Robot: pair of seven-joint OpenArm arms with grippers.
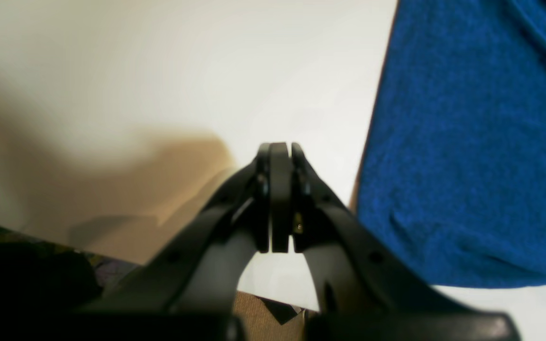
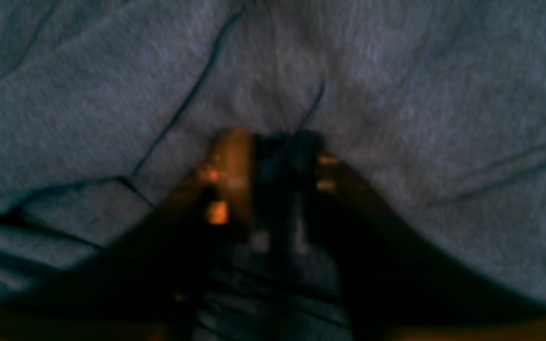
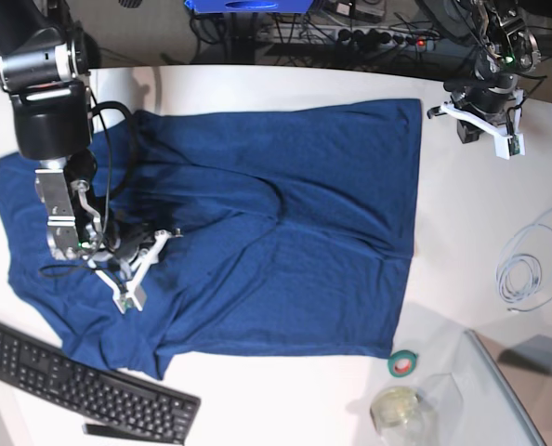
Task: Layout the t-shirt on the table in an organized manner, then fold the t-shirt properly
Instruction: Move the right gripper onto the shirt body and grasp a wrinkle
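The right gripper [image 3: 155, 243], at left of the base view, is pressed into the shirt [image 3: 285, 223]; blur hides whether it pinches cloth. The left gripper [image 1: 280, 156] is clenched and empty, hanging over the table [image 1: 183, 71] at upper right, beside the shirt's edge. The shirt lies mostly spread but wrinkled, its left side bunched; no fold has been started.
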